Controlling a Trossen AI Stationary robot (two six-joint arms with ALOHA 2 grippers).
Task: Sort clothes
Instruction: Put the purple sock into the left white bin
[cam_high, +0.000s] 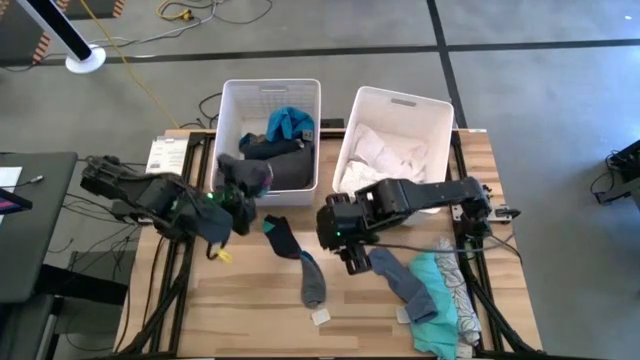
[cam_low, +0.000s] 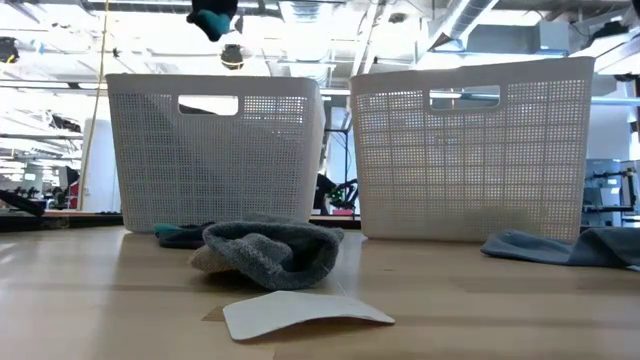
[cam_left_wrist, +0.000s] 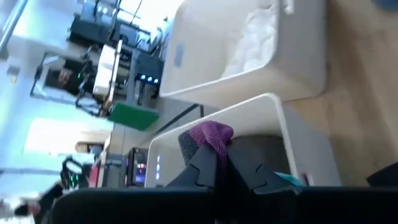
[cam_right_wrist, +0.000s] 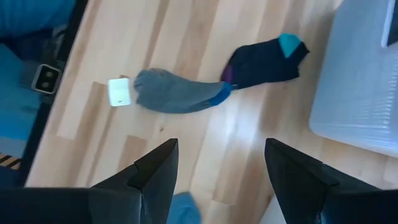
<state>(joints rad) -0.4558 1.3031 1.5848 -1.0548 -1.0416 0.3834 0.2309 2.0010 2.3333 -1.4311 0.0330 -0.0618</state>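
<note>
Wooden table (cam_high: 250, 300) | left bin (cam_high: 232, 110) holds darks, right bin (cam_high: 440, 115) whites | my left gripper (cam_high: 243, 205) pinches a purple-toed dark sock (cam_high: 250, 175) at the left bin's edge | my right gripper (cam_high: 352, 262) gapes, empty | several socks (cam_high: 312, 280) remain unsorted

Two bins (cam_high: 268, 95) side by side behind scattered clothes (cam_high: 312, 278).
</note>
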